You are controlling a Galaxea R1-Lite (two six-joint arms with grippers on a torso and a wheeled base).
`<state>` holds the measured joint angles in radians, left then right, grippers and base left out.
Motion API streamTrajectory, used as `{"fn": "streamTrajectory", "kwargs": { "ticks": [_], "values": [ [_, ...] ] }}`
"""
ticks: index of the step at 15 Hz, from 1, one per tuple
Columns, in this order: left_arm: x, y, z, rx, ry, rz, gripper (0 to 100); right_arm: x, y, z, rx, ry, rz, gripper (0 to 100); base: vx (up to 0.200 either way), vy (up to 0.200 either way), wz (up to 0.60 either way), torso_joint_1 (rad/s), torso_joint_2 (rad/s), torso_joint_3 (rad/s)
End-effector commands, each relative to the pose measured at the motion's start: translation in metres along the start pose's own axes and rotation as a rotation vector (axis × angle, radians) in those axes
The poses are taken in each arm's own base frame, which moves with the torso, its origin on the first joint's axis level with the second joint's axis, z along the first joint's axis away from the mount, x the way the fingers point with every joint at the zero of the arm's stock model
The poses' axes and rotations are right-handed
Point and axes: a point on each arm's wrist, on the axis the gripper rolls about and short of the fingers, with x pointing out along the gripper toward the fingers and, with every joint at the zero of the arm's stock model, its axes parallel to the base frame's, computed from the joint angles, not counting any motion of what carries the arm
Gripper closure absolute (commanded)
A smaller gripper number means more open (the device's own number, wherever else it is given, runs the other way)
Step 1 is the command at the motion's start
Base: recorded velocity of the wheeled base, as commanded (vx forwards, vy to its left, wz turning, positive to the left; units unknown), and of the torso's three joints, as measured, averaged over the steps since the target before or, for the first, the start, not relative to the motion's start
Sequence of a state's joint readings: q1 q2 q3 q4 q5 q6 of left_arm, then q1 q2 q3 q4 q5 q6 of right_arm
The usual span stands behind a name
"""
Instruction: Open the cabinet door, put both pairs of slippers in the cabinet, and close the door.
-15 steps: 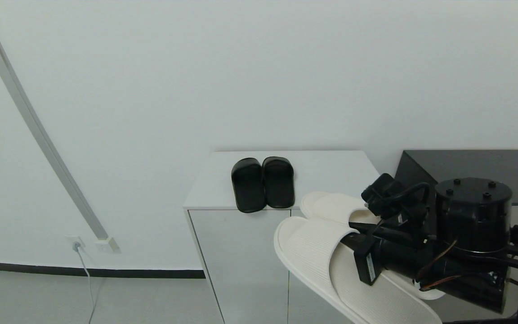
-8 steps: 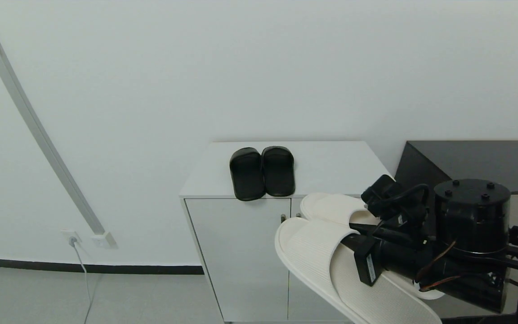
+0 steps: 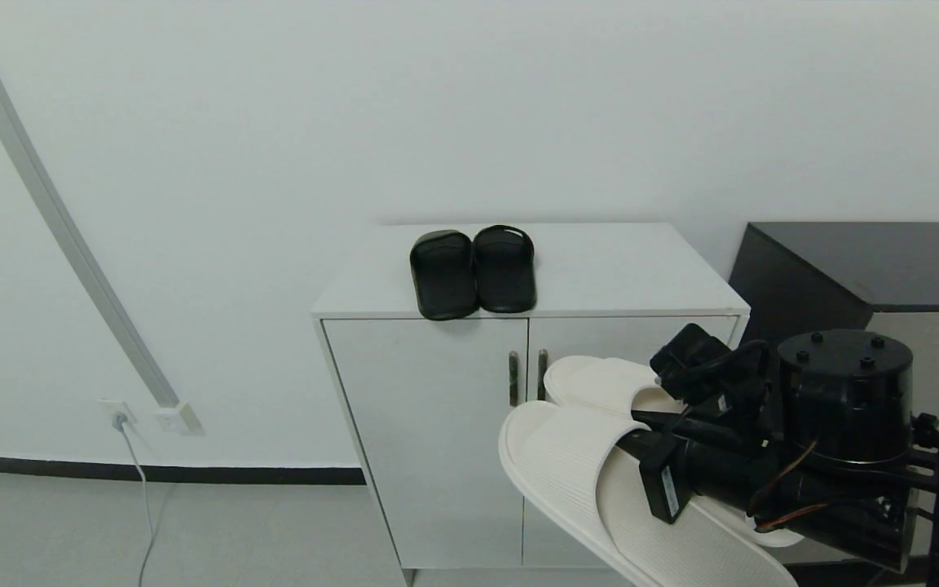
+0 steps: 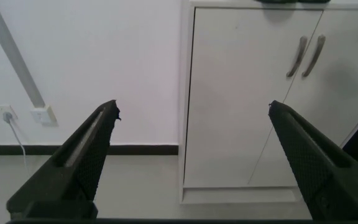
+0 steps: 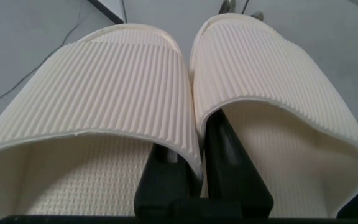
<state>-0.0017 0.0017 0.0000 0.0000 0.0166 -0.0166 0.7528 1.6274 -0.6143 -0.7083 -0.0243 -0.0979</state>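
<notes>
White slippers [image 3: 575, 465] are held side by side before the closed cabinet [image 3: 429, 440], the right gripper [image 5: 194, 165] fingers [image 5: 229, 158] being clamped on their adjoining inner walls. Black slippers [image 3: 473, 271] are noted on the cabinet's top surface at its front edge, and the left gripper [image 4: 192, 109] fingers are spread wide, facing the doors. Against 1.0 s ago, the whole head view is shifted (camera moved), so both door handles [image 3: 513, 378] are now recorded; the grip on the white pair is unchanged.
</notes>
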Motion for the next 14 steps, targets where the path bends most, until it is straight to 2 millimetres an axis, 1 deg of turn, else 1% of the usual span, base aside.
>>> {"fn": "streamTrajectory", "kwargs": {
  "ticks": [1,7,14],
  "values": [
    [0.0,0.0,0.0,0.0,0.0,0.0,0,0.0005,0.0003,-0.0017,-0.001,0.006,0.001,100,0.0,0.0,0.0,-0.207,0.53,0.315],
    [0.0,0.0,0.0,0.0,0.0,0.0,0,0.0002,0.0012,-0.0029,-0.003,0.011,0.003,100,0.0,0.0,0.0,-0.19,0.51,0.321],
    [0.0,0.0,0.0,0.0,0.0,0.0,0,-0.0002,0.0026,-0.0045,-0.005,0.017,0.008,100,0.0,0.0,0.0,-0.144,0.48,0.332]
  ]
}}
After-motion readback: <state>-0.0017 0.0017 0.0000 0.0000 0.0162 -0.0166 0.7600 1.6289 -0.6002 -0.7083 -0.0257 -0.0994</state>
